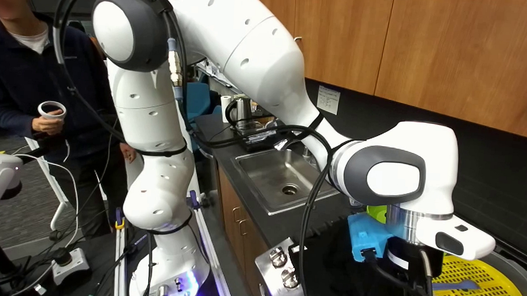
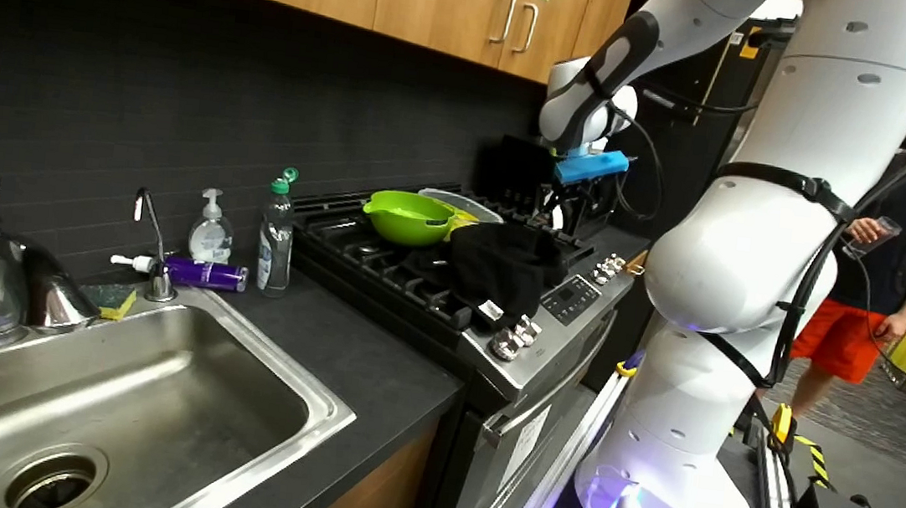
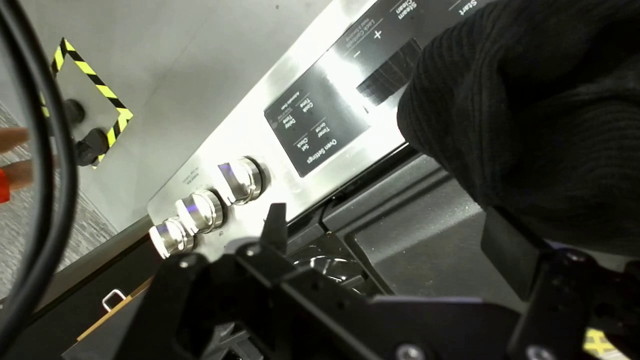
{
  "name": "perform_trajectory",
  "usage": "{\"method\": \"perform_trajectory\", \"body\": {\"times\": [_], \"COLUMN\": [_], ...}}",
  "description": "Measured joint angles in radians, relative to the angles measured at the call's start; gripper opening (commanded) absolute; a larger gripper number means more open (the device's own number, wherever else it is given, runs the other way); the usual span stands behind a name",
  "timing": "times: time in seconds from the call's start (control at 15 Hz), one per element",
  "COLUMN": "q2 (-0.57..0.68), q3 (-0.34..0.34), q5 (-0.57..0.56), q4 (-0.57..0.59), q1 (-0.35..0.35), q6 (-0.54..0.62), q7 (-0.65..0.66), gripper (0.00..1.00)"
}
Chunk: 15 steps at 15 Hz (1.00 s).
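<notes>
My gripper point(image 3: 395, 240) is open with nothing between its fingers, above a dark flat griddle plate point(image 3: 425, 250) on the stove. It also shows under the blue wrist mount point(image 1: 366, 237) at the lower right of an exterior view, its fingertips hard to make out. A black cloth point(image 3: 530, 130) is bunched beside the right finger in the wrist view; whether they touch is unclear. The cloth lies over the stove's front in both exterior views point(image 1: 343, 267) point(image 2: 502, 268). A green bowl point(image 2: 408, 220) stands behind it. A yellow colander point(image 1: 475, 286) holds a blue utensil point(image 1: 457, 285) inside a grey basin point(image 1: 526, 284).
The stove's steel front panel point(image 3: 235, 145) carries several knobs point(image 3: 240, 180). A sink point(image 2: 242, 341) with a faucet point(image 2: 4, 283), a soap pump point(image 2: 211, 233) and a dish soap bottle point(image 2: 276, 235) is beside it. Wooden cabinets point(image 1: 450, 49) hang above. People stand near the robot.
</notes>
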Motion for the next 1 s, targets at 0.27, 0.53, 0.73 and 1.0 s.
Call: {"method": "perform_trajectory", "body": {"times": [0.27,0.53,0.73,1.0], "q2": [0.000,0.004,0.008,0.019], "q3": [-0.001,-0.001,-0.009,-0.039], "q5": [0.000,0.000,0.005,0.095], "q4": [0.002,0.003,0.012,0.034], "q1": [0.000,0.000,-0.002,-0.025], "q6": [0.000,0.000,0.000,0.000], "q7": [0.000,0.000,-0.006,-0.094], "gripper": [1.00,1.00,1.00,1.00]}}
